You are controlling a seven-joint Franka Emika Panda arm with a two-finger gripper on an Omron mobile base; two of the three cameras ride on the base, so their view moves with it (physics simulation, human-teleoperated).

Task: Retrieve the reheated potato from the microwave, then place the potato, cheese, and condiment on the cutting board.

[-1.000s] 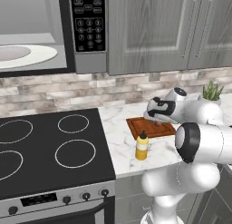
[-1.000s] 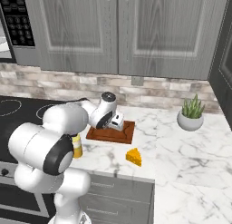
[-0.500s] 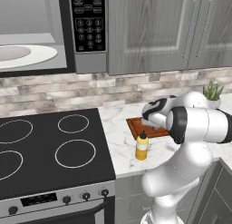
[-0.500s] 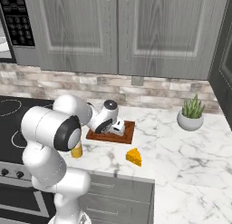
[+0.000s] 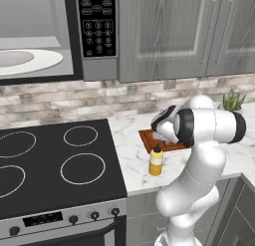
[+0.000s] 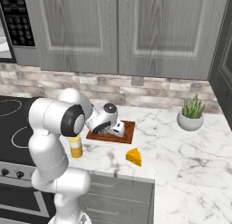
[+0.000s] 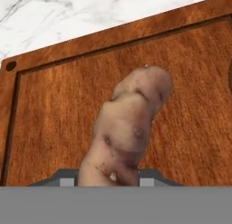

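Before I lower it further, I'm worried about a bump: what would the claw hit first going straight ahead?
The cutting board, most likely: the claw points at it with the potato between; depth is unclear.

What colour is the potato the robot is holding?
The potato is pale pinkish-brown with small dark specks, seen best in the hand view.

A potted plant [image 6: 192, 113] sits on the marble counter [image 6: 190, 150] to the right of the cutting board, under grey cabinets [image 6: 127, 32]
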